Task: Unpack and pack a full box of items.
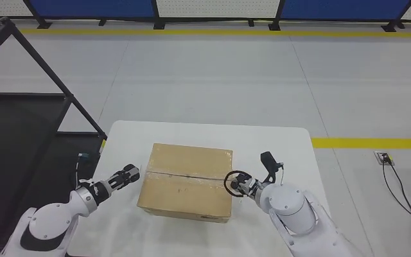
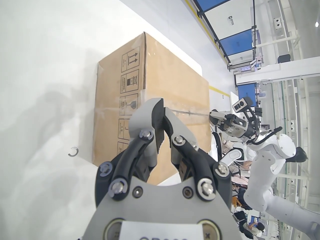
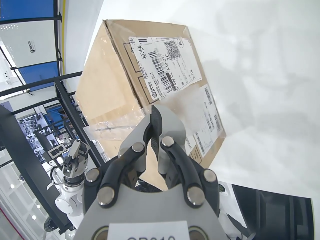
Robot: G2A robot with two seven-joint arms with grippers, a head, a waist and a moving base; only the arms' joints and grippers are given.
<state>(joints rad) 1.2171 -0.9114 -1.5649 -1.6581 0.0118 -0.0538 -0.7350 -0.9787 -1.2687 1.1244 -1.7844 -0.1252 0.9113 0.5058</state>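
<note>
Right wrist view — shipping label (image 3: 165, 63) on box (image 3: 107, 81).

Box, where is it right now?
In the top view, the box sits closed in the middle of the white table, between the left gripper and the right gripper.

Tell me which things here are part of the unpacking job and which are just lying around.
Part of the job:
- cardboard box, closed and taped
- left gripper, shut, at one end of the box
- right gripper, shut, at the other end

Just lying about:
- small metal clip on the table by the box
- black frame beside the table
</note>
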